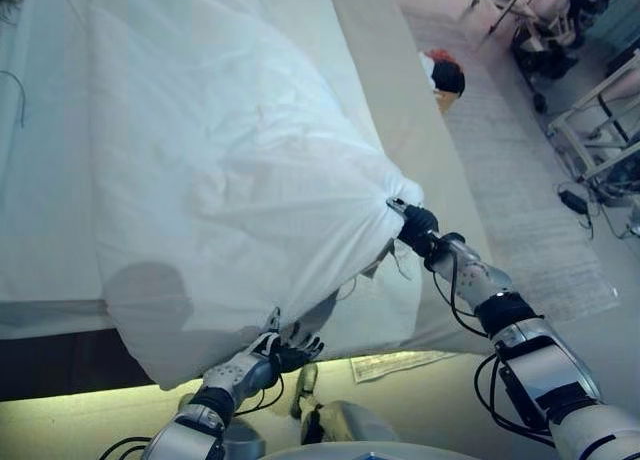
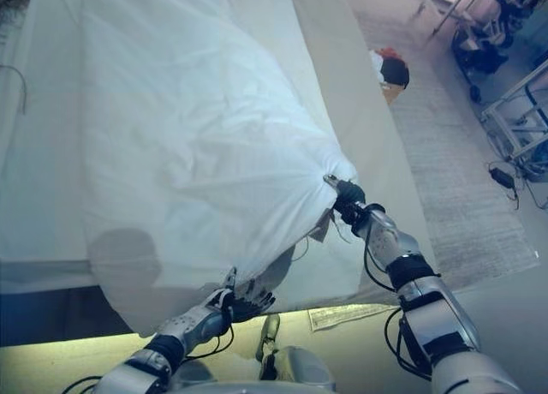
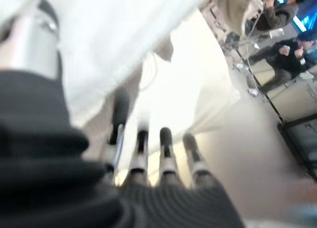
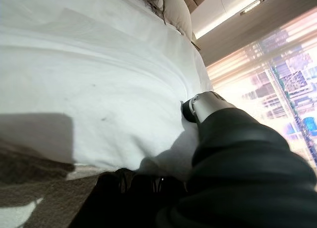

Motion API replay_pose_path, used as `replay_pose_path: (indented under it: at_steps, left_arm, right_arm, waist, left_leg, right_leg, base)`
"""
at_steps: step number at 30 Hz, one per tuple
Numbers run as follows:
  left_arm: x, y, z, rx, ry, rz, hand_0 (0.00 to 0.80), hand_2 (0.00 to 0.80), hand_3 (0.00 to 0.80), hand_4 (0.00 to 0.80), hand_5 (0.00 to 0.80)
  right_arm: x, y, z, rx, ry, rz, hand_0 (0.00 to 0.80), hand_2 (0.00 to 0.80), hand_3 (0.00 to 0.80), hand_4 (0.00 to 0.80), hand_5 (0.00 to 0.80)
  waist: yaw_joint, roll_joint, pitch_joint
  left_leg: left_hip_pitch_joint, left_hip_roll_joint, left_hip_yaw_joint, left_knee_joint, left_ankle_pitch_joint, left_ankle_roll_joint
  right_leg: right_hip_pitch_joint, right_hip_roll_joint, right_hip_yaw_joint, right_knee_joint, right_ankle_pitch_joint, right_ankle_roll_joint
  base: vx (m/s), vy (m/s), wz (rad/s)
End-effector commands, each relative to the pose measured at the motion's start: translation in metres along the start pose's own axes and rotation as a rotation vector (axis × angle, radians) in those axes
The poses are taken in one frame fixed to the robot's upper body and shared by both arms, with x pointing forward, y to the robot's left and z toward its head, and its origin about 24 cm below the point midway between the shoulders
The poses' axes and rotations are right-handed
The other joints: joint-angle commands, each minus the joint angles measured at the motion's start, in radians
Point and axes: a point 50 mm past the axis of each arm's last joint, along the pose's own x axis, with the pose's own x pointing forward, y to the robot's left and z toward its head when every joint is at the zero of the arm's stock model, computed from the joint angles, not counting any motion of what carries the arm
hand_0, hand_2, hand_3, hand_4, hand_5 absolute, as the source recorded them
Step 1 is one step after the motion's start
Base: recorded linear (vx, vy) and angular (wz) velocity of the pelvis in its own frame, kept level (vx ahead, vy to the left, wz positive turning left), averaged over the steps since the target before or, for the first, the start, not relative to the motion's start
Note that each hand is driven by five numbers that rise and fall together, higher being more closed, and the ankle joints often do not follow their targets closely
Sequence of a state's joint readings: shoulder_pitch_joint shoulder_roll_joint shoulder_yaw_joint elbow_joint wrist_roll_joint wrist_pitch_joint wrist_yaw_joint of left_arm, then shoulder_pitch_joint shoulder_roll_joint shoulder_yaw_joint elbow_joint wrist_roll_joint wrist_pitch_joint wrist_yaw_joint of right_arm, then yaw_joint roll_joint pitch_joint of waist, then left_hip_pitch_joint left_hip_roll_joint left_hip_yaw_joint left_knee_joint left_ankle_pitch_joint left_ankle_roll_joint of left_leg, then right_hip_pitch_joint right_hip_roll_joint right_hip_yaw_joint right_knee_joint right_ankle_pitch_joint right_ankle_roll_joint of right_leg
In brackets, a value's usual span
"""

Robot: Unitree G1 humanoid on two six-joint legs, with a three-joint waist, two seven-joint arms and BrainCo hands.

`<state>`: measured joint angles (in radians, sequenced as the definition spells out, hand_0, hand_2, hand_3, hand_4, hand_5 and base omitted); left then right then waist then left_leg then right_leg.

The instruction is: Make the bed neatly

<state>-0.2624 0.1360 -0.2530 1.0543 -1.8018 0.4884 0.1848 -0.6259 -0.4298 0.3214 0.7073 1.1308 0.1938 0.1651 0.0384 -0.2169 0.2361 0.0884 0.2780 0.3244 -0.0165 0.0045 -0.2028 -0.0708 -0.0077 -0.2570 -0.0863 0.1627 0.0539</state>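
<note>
A white duvet (image 1: 220,150) lies over the bed (image 1: 400,110), and its near end is lifted off the mattress. My right hand (image 1: 417,227) is shut on the duvet's near right corner, where the cloth bunches; the right wrist view shows its thumb (image 4: 204,104) pressed into the cloth. My left hand (image 1: 272,358) is at the duvet's near lower edge, which runs on past the hand to a corner left of it. The left wrist view shows the cloth (image 3: 124,34) between the thumb (image 3: 30,37) and one raised finger, with the other fingers (image 3: 166,153) straight.
The bed's beige sheet runs along its right side, with a pale rug (image 1: 520,210) on the floor beside it. A basket of red and black things (image 1: 443,77) stands near the bed. Metal frames (image 1: 600,120), cables and a paper (image 1: 400,363) are on the floor. People (image 3: 287,54) stand beyond.
</note>
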Motion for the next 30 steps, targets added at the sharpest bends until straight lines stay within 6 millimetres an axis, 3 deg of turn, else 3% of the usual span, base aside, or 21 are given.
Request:
replay_pose_path:
  at_steps: [1, 8, 13, 19, 30]
  left_arm:
    - [0.012, -0.004, -0.027, 0.109, 0.128, 0.088, 0.000, 0.000, 0.000, 0.000, 0.000]
    - [0.007, 0.005, -0.008, 0.085, 0.065, 0.100, 0.000, 0.000, 0.000, 0.000, 0.000]
    - [0.006, -0.020, 0.003, 0.061, -0.023, -0.081, 0.000, 0.000, 0.000, 0.000, 0.000]
    - [-0.001, -0.070, 0.007, 0.112, -0.168, -0.449, 0.000, 0.000, 0.000, 0.000, 0.000]
    - [-0.003, -0.072, -0.010, 0.170, -0.144, -0.680, 0.000, 0.000, 0.000, 0.000, 0.000]
  right_arm:
    - [0.001, 0.050, 0.100, -0.085, -0.319, 0.199, 0.800, 0.800, 0.800, 0.800, 0.800]
    - [0.000, 0.063, 0.112, -0.102, -0.348, 0.226, 0.800, 0.800, 0.800, 0.800, 0.800]
    - [0.000, 0.064, 0.119, -0.113, -0.355, 0.233, 0.800, 0.800, 0.800, 0.800, 0.800]
    - [-0.003, 0.045, 0.109, -0.106, -0.333, 0.183, 0.800, 0.800, 0.800, 0.800, 0.800]
    - [-0.003, 0.021, 0.095, -0.057, -0.292, 0.115, 0.800, 0.800, 0.800, 0.800, 0.800]
  waist:
    - [-0.013, -0.018, 0.026]
    - [-0.017, -0.027, 0.055]
    - [-0.018, -0.019, 0.060]
    - [-0.011, 0.005, 0.052]
    - [0.021, 0.029, 0.020]
  left_leg:
    - [-0.088, 0.059, -0.078, -0.012, 0.059, 0.015]
    - [-0.124, 0.063, -0.087, -0.027, 0.079, 0.006]
    - [-0.125, 0.054, -0.096, -0.042, 0.084, 0.004]
    - [-0.111, 0.045, -0.105, -0.042, 0.080, 0.006]
    - [-0.064, 0.033, -0.113, -0.058, 0.065, 0.011]
  right_leg:
    - [0.094, -0.118, -0.021, 0.009, -0.063, 0.109]
    - [0.060, -0.109, -0.022, 0.001, -0.056, 0.106]
    - [0.055, -0.108, -0.023, -0.001, -0.059, 0.104]
    - [0.074, -0.122, -0.033, 0.002, -0.063, 0.105]
    - [0.122, -0.139, -0.058, -0.001, -0.071, 0.110]
  base:
    - [-0.039, -0.032, 0.00]
    - [-0.067, -0.019, 0.01]
    - [-0.037, 0.006, -0.02]
    - [-0.006, 0.012, 0.04]
    - [0.029, 0.010, 0.12]
